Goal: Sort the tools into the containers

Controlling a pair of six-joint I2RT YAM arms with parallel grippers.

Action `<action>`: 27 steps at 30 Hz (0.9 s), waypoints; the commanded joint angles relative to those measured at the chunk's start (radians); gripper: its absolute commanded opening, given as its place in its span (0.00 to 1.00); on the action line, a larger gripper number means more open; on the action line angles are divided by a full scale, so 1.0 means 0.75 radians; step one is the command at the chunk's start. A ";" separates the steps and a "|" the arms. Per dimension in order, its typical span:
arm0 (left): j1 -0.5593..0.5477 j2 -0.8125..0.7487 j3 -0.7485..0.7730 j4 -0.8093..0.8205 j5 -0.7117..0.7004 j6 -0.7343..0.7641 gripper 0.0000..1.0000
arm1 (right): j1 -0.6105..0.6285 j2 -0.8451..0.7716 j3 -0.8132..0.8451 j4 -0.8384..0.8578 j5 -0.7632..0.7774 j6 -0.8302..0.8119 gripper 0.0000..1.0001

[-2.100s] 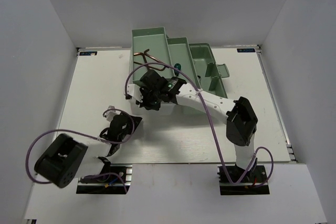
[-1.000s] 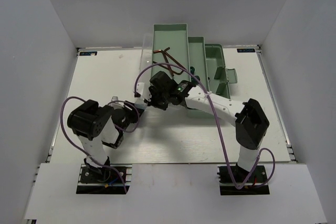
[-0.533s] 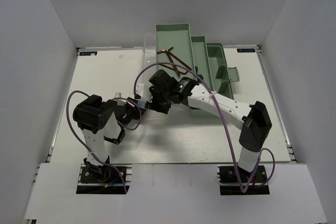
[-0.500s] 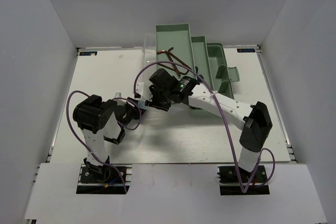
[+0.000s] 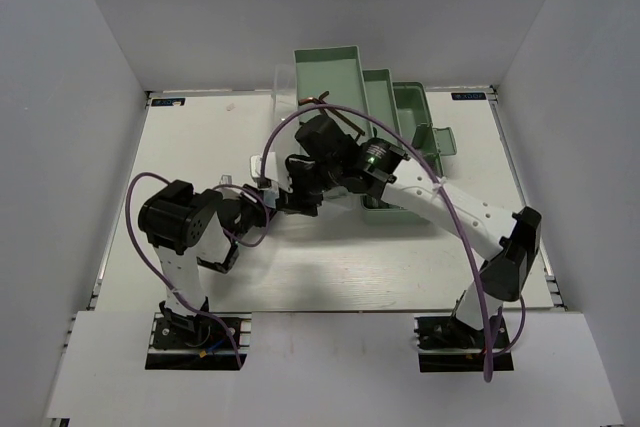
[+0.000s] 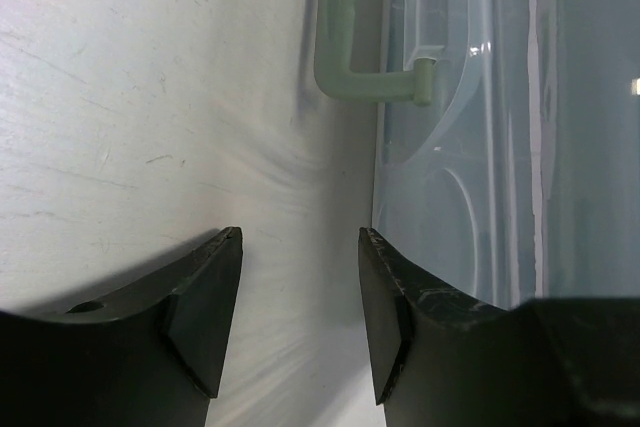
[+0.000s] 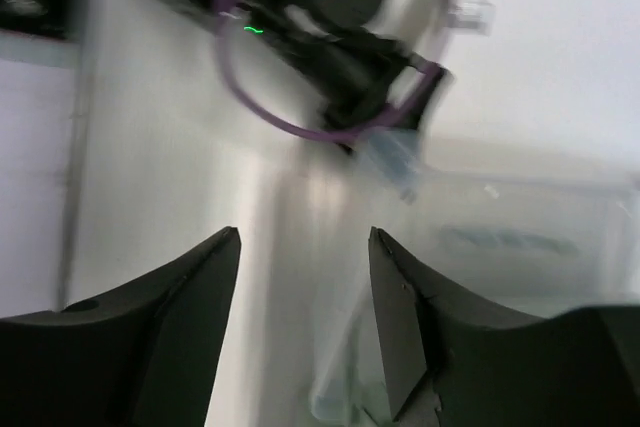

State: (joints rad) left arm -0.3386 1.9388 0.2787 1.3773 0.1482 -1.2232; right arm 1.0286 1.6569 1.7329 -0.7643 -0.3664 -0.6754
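The containers are the pale-green trays of a fold-out toolbox at the back middle of the table. Its translucent lid and pale-green handle fill the right of the left wrist view. A thin brownish bent tool lies in the biggest tray, mostly hidden by the right arm. No other tools show. My left gripper is open beside the lid's edge, only bare table between its fingers. My right gripper is open and empty above the lid, in a blurred view.
The left arm's wrist and purple cable lie just ahead of the right gripper, the two grippers almost meeting. The right arm stretches across the table in front of the trays. Grey walls enclose the white table.
The right gripper has opened and its arm has lifted. The left arm came in beside the lid and has held still. The toolbox shifted right earlier.
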 commanded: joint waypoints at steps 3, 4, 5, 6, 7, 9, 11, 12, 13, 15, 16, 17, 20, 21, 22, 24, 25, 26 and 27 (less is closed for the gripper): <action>0.003 -0.051 0.099 0.321 0.064 0.029 0.61 | -0.023 -0.023 0.129 0.370 1.023 0.309 0.68; 0.003 -0.051 0.125 0.301 0.064 0.029 0.61 | -0.082 -0.051 0.115 0.670 1.322 0.261 0.86; 0.003 -0.065 0.138 0.289 0.084 0.029 0.61 | -0.115 -0.055 0.071 0.803 1.503 0.155 0.90; 0.003 -0.065 0.138 0.289 0.097 0.042 0.61 | -0.150 -0.066 0.056 0.964 1.541 0.105 0.90; 0.003 -0.077 0.158 0.254 0.097 0.054 0.61 | -0.227 -0.082 0.052 1.000 1.570 0.079 0.86; 0.003 -0.092 0.172 0.229 0.109 0.054 0.61 | -0.377 -0.101 0.060 0.922 1.558 0.141 0.57; 0.003 -0.108 0.185 0.209 0.121 0.068 0.61 | -0.530 -0.092 0.056 0.754 1.528 0.227 0.19; 0.003 -0.141 0.185 0.189 0.121 0.082 0.61 | -0.685 -0.080 0.022 0.707 1.511 0.339 0.00; 0.003 -0.155 0.185 0.160 0.121 0.095 0.61 | -0.737 -0.072 0.005 0.662 1.459 0.381 0.00; 0.003 -0.186 0.197 0.129 0.136 0.117 0.61 | -0.837 -0.037 -0.052 0.453 1.340 0.535 0.00; 0.003 -0.231 0.197 0.064 0.136 0.130 0.61 | -0.963 -0.017 -0.091 0.404 1.244 0.569 0.00; 0.003 -0.255 0.211 0.031 0.136 0.160 0.61 | -0.997 0.000 -0.095 0.294 1.205 0.598 0.00; 0.003 -0.353 0.250 -0.126 0.148 0.244 0.61 | -1.179 0.124 -0.142 0.103 0.913 0.706 0.00; 0.003 -0.376 0.283 -0.169 0.164 0.264 0.61 | -1.222 0.187 -0.144 0.002 0.746 0.706 0.00; 0.003 -0.392 0.301 -0.210 0.164 0.287 0.61 | -1.253 0.222 -0.112 -0.038 0.706 0.674 0.00; 0.003 -0.435 0.342 -0.296 0.181 0.318 0.60 | -1.277 0.341 -0.073 -0.132 0.636 0.659 0.02; 0.003 -0.436 0.354 -0.315 0.193 0.334 0.60 | -1.292 0.418 -0.071 -0.134 0.630 0.641 0.02; -0.011 -0.454 0.355 -0.315 0.193 0.334 0.60 | -1.296 0.437 -0.075 -0.137 0.628 0.639 0.02; -0.011 -0.454 0.389 -0.359 0.207 0.352 0.60 | -1.304 0.452 -0.091 -0.122 0.620 0.641 0.02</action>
State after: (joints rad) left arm -0.3325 1.6520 0.5091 1.1446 0.2554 -1.0096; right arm 0.0521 1.9728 1.6543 -0.7265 0.2321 -0.2169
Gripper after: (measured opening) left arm 0.599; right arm 0.021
